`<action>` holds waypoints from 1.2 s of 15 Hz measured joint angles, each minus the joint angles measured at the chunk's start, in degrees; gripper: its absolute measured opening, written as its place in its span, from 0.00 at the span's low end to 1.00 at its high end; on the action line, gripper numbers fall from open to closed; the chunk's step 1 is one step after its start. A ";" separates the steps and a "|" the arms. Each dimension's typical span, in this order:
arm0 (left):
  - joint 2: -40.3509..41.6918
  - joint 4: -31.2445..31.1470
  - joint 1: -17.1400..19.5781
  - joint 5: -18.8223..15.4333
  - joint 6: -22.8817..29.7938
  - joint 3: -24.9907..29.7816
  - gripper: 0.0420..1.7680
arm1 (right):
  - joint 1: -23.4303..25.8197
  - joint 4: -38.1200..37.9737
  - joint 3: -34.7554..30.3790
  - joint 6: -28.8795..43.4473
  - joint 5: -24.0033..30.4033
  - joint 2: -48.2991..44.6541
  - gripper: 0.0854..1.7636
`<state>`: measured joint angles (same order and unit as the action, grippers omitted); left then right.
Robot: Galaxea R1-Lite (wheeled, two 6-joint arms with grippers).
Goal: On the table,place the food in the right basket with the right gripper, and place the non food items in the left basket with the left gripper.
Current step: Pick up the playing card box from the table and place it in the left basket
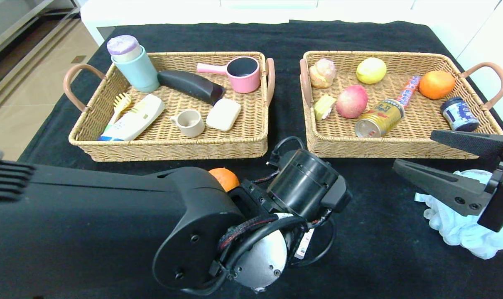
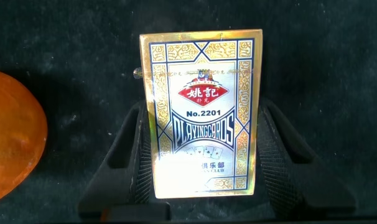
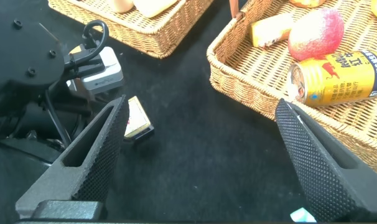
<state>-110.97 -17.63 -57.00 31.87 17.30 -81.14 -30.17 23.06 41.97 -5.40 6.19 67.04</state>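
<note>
So my left gripper is down on the table in front of the two baskets, and its fingers are closed partway on a box of playing cards, one finger on each long edge. It's a flat, slick little box, so my worry is that it pivots or slides out when I lift, since I'm only pinching the lower half and the top sticks out free. There's also an orange sitting just beside the gripper, and if I swing sideways carelessly I could knock it rolling across the cloth, maybe off the edge. The left basket is already pretty crowded with a shampoo bottle, a small cup and a soap bar, so a sloppy drop could land the cards on something and tip them out. My right gripper hangs wide open and empty near the right basket, above the blue bath pouf, so crossing paths is another risk.
</note>
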 joint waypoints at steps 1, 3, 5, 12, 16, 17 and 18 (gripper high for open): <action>0.30 -0.10 -0.05 -0.12 -0.10 -0.02 0.57 | -0.17 -0.02 -0.11 -0.09 0.00 -0.01 0.97; 1.30 -0.04 -0.10 -0.10 -0.11 -0.17 0.57 | -0.26 -0.02 -0.20 -0.24 0.00 -0.06 0.97; 2.60 1.01 -0.11 -0.04 -0.10 -0.22 0.57 | -0.34 -0.02 -0.22 -0.29 0.00 -0.17 0.97; 6.42 12.18 0.63 -0.09 -1.45 -0.09 0.57 | -0.74 -0.02 -0.33 -0.29 0.00 -0.44 0.97; 7.36 17.36 2.33 -0.15 -5.69 -0.74 0.57 | -0.74 -0.02 -0.39 -0.27 -0.05 -0.34 0.97; 7.47 18.66 2.55 -0.17 -6.28 -0.91 0.57 | -0.74 -0.02 -0.39 -0.27 -0.05 -0.34 0.97; 7.61 19.30 2.71 -0.21 -6.75 -1.18 0.57 | -0.74 -0.06 -0.39 -0.27 -0.05 -0.30 0.97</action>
<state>-103.36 1.67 -54.30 31.66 10.54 -82.32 -30.92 23.00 41.58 -5.67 6.14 66.73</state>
